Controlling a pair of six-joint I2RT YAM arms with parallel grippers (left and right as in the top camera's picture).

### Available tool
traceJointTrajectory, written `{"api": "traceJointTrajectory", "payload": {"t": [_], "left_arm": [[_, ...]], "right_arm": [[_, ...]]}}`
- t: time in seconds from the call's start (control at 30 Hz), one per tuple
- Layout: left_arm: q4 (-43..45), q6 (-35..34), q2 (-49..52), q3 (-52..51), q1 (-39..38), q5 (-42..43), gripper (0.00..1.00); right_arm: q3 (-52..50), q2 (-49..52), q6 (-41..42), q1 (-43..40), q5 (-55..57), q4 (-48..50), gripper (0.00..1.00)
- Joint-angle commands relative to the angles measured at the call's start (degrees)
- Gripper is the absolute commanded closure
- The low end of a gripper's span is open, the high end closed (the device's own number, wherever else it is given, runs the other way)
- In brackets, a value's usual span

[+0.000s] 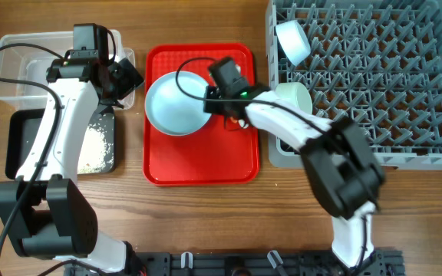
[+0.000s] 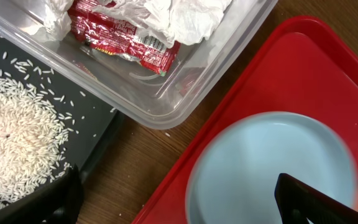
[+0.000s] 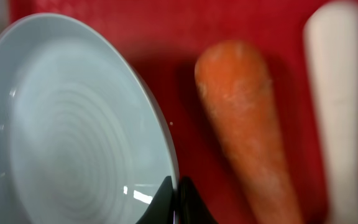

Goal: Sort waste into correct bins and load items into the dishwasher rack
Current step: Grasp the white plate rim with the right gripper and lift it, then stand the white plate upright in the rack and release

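A pale blue plate (image 1: 175, 106) lies on the flat red tray (image 1: 202, 165). My right gripper (image 1: 215, 103) is shut on its right rim, and the right wrist view shows the fingertips (image 3: 176, 194) pinching the plate's (image 3: 73, 124) edge. An orange carrot (image 3: 247, 130) and a white spoon (image 3: 337, 93) lie on the tray beside it. My left gripper (image 1: 125, 77) is open and empty over the tub's corner, and its fingers (image 2: 179, 208) hang to the left of the plate. The clear tub (image 2: 166, 106) holds crumpled red-and-white paper (image 2: 135, 37). The black tray (image 1: 18, 146) holds rice (image 2: 17, 137). The yellow cup and the brown lump are out of view.
The grey peg rack (image 1: 374, 84) stands at the right with a pale blue bowl (image 1: 291, 40) at its back left and a pale green bowl (image 1: 294, 96) at its left edge. The clear tub (image 1: 18, 65) sits behind the black tray on the left.
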Motion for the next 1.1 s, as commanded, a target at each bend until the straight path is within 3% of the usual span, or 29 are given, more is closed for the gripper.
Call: {"api": "traceJointTrajectory", "payload": {"t": [0.0, 0.1, 0.23, 0.37, 0.5, 0.6, 0.73, 0.83, 1.07], "left_arm": [[0.0, -0.1, 0.1, -0.2, 0.4, -0.8, 0.00], [0.0, -0.1, 0.1, -0.2, 0.4, -0.8, 0.00], [0.0, -0.1, 0.1, -0.2, 0.4, -0.8, 0.00], [-0.1, -0.1, 0.1, -0.2, 0.4, -0.8, 0.00], [0.0, -0.1, 0.1, -0.2, 0.4, -0.8, 0.00], [-0.1, -0.1, 0.1, -0.2, 0.4, -0.8, 0.00], [0.0, -0.1, 0.1, -0.2, 0.4, -0.8, 0.00], [0.0, -0.1, 0.1, -0.2, 0.4, -0.8, 0.00], [0.0, -0.1, 0.1, -0.2, 0.4, -0.8, 0.00]], "right_arm": [[0.6, -16.1, -9.8, -2.0, 6.8, -3.5, 0.96], [0.6, -24.3, -15.6, -2.8, 12.3, -5.6, 0.96], [0.6, -33.2, -15.8, -3.2, 46.7, -10.9, 0.96], [0.5, -32.4, -15.9, -4.7, 79.3, -13.3, 0.96], [-0.1, -28.4, -21.4, -10.8, 80.9, -13.3, 0.95], [-0.1, -22.9, -33.1, -16.2, 80.8, -9.6, 0.96], [-0.1, -14.9, -53.8, -17.5, 81.2, 3.7, 0.96], [-0.1, -12.0, -56.3, -17.3, 80.8, 9.6, 0.96], [-0.1, -11.3, -56.3, -17.3, 73.0, 9.5, 0.96]]}}
